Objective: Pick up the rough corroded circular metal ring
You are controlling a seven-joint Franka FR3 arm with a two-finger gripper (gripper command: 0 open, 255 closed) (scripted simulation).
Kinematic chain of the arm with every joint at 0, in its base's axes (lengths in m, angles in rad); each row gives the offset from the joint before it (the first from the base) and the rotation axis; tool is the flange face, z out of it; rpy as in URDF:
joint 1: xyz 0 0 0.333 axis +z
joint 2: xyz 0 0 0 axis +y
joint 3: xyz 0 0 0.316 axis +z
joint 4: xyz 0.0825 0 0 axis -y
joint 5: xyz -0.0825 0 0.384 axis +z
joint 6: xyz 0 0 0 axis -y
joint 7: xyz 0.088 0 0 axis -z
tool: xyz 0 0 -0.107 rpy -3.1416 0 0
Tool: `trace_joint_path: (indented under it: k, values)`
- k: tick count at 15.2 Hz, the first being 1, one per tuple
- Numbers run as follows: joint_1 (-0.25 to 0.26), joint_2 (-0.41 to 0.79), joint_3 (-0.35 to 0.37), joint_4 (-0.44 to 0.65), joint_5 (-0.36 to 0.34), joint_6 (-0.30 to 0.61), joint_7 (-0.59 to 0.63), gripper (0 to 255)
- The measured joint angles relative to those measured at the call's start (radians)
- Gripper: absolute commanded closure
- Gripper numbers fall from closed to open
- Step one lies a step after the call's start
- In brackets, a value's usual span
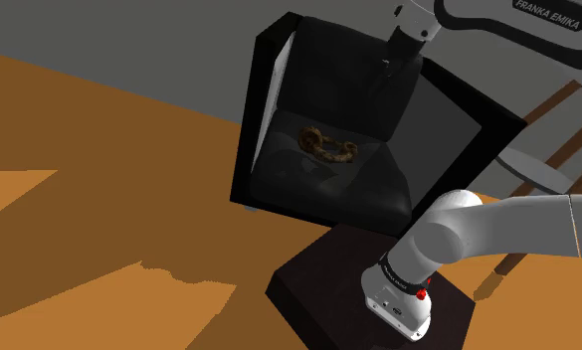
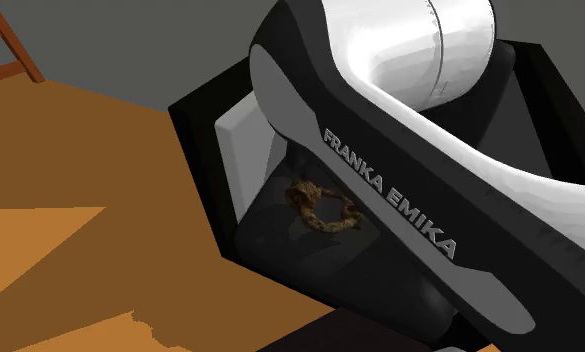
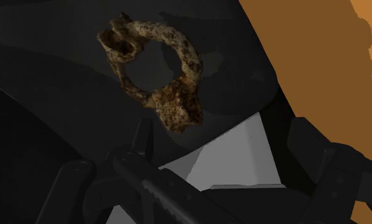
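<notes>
Black and matte, the hand [image 3: 229, 159] hangs open over the armchair. Its two ridged fingers [image 3: 137, 181] stand well apart and clasp nothing. Beyond the fingertips, clear of both, lies the one rust-brown corroded ring [image 3: 175, 108]. It is a rough, pitted loop with a twisted knot on one side and a thicker, crusted lump on the other. It rests flat on the dark seat of the armchair, touching neither finger.

The black armchair [image 1: 448, 139] has a cushioned seat and back between straight sides, and one inner face is pale grey. The ring [image 1: 316, 139] sits on its seat, near the backrest, in the shoulder view, and nothing else lies in the armchair. In the second exterior view the ring [image 2: 302, 198] shows just past the edge of the arm's big link.

The single white arm [image 1: 507, 224] is glossy and rounded, with dark joints and a dark band lettered FRANKA EMIKA. It rises from a dark square stand [image 1: 318, 288] just beside the armchair. Armchair and stand both sit on a flat orange-brown floor [image 1: 99, 199] crossed by lighter patches. A plain grey wall [image 1: 129, 40] stands behind.
</notes>
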Motion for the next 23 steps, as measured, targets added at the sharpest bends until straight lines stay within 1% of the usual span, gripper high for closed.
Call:
trace_joint_path:
  k: [2, 5, 11, 16, 18, 21, 23]
  values:
    - [-0.001, 0.009, -0.001, -0.008, -0.002, 0.012, 0.001, 0]
    - [-0.006, 0.053, -0.001, -0.047, -0.008, 0.066, 0.016, 0]
    - [-0.018, 0.218, -0.01, -0.097, -0.025, 0.218, 0.045, 0]
    - [-0.025, 0.368, -0.01, -0.105, -0.036, 0.32, 0.078, 0]
    - [-0.034, 0.43, -0.02, -0.113, -0.045, 0.371, 0.08, 0]
    - [-0.037, 0.529, -0.02, -0.103, -0.051, 0.427, 0.102, 0]
    - [-0.04, 0.563, -0.023, -0.105, -0.054, 0.455, 0.105, 0]
